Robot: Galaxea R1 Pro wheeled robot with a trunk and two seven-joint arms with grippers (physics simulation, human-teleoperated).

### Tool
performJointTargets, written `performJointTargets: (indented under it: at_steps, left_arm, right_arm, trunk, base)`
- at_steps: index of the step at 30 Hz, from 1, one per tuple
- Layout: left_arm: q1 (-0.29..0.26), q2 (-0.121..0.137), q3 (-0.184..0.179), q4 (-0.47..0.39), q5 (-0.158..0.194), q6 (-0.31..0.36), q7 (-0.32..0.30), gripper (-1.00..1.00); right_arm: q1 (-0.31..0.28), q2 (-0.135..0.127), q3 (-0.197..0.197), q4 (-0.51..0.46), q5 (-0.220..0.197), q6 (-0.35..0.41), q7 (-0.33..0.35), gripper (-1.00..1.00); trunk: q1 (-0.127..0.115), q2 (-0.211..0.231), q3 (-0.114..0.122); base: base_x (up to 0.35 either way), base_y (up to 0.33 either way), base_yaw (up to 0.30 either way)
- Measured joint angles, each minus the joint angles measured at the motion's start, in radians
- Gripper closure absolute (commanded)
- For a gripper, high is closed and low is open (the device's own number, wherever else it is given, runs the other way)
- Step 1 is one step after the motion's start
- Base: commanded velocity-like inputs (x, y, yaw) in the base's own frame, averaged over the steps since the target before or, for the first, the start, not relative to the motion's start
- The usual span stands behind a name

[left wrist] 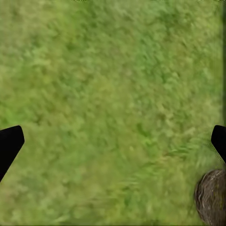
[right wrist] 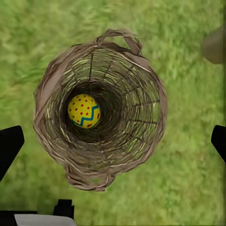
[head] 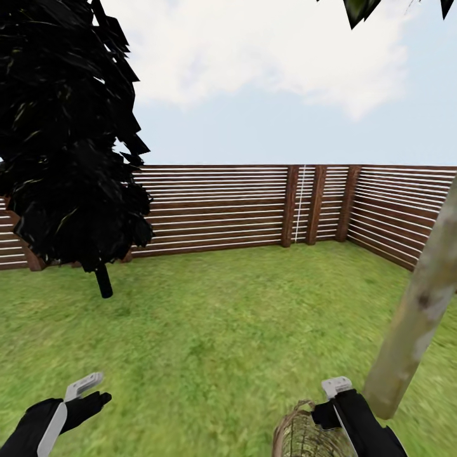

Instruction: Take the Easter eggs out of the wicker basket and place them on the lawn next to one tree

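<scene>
**In the basket, one egg in sight; none seen laid by the tree**

On the lawn (head: 209, 330), at the foot of the pale-trunked tree (head: 416, 311), the wicker basket (right wrist: 100, 109) stands upright with its mouth open to the right wrist camera, which looks straight down into it. One Easter egg (right wrist: 84, 111), yellow with a blue zigzag and red dots, lies at the bottom. No other egg can be seen inside, though the dark weave low down could hide part of the floor. In the head view the basket's rim shows just beside the trunk, near the right gripper (right wrist: 113, 141), whose fingers stand wide apart above the basket and hold nothing.

The left gripper (left wrist: 113, 141) hovers over bare grass, also spread open and empty, with the basket at the edge of its view.

No egg appears on the grass around the trunk in any view, so how many have already been placed cannot be told. Judging from this, at least one egg remains to be lifted out and set down by the tree; the basket's closeness to the trunk should make that carry short.

The dark fence (head: 222, 209) and a black columnar tree (head: 63, 139) stand well apart.
</scene>
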Motion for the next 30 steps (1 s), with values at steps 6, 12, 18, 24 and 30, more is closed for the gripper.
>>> performJointTargets:
  at_steps: [6, 12, 18, 24, 30]
  left_arm:
    - [0.0, -0.002, 0.002, -0.002, 0.001, 0.0, -0.001, -1.0]
    - [0.0, -0.002, 0.001, -0.002, -0.001, 0.0, -0.002, -1.0]
    - [0.0, -0.001, -0.001, -0.002, -0.003, 0.0, -0.003, -1.0]
    - [0.0, -0.001, -0.002, -0.001, -0.003, 0.001, -0.003, -1.0]
    - [0.0, 0.0, -0.002, 0.015, -0.004, 0.0, -0.004, -1.0]
  right_arm:
    - [0.0, -0.005, 0.0, 0.0, 0.0, 0.0, 0.0, -1.0]
    - [0.0, -0.006, 0.001, 0.002, 0.0, -0.001, 0.0, -1.0]
    - [0.0, -0.005, 0.001, 0.002, -0.001, -0.001, 0.001, -1.0]
    - [0.0, -0.005, 0.001, 0.002, -0.001, -0.001, 0.001, -1.0]
    - [0.0, -0.005, 0.001, 0.002, -0.001, -0.002, 0.001, -1.0]
  trunk:
    - [0.0, 0.0, 0.0]
    - [0.0, 0.0, 0.0]
    - [0.0, 0.0, 0.0]
    - [0.0, 0.0, 0.0]
    - [0.0, 0.0, 0.0]
  base:
    - [0.114, -0.025, 0.0]
    - [0.005, -0.001, 0.0]
    - [0.0, 0.0, 0.0]
    - [0.0, 0.0, 0.0]
    - [0.0, 0.0, 0.0]
